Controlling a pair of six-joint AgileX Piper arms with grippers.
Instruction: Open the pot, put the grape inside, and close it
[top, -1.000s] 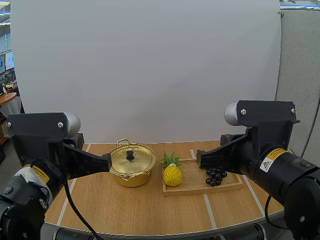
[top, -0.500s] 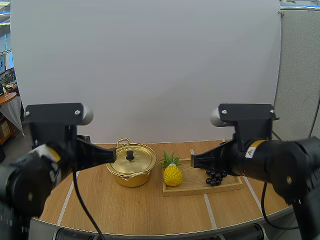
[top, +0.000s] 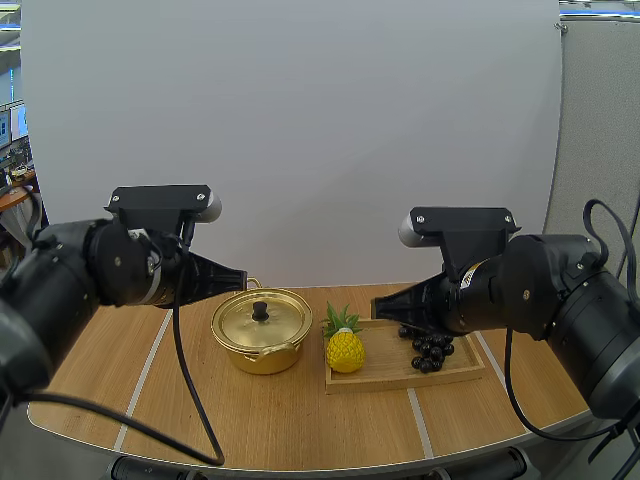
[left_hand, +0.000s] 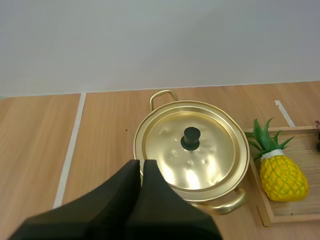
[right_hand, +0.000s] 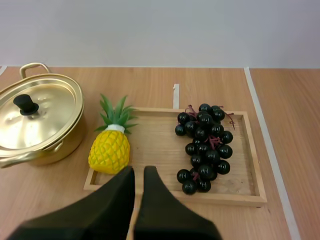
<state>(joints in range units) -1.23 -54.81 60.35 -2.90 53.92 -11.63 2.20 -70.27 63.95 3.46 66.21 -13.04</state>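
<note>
My left gripper (left_hand: 141, 163) is closed on nothing, both fingers pressed together into one dark wedge. Its tips sit over the near-left rim of the round gold metal pot (left_hand: 241, 167), w/ no contact that I can see. In the high view this gripper hangs above the table by the pot's far-left side.

The pot stands on the light wooden table (top: 250, 420), left of ctr, just beside the tray's left end but apart from it. The gold lid (left_hand: 215, 150) is on and seated flat, w/ its black knob (left_hand: 190, 138) at ctr pointing up. The pot's 2 loop handles line up approx far-to-near: one toward the table's far edge, the other toward its near edge, skewed a bit right.

My right gripper (right_hand: 139, 171) is closed too and empty, w/ only a sliver btwn the tips. The tips sit over the near rim of the shallow rectangular wooden tray (right_hand: 255, 165), btwn pineapple and grapes, touching neither.

The bunch of dark purple-black grapes (right_hand: 205, 147) lies in the tray's right half, inside the right rim. Its long axis runs from the tray's far edge to its near edge, approx parallel to the short sides. The wider end, w/ reddish stem bits, is toward the far edge. The narrower end points at the near edge, leaning slightly left.

The yellow plastic pineapple (right_hand: 110, 156) w/ green crown is at the tray's left end, crown toward the far edge. Can't tell if it's upright or lying. The tray's long axis runs left-right, right of table ctr.
</note>
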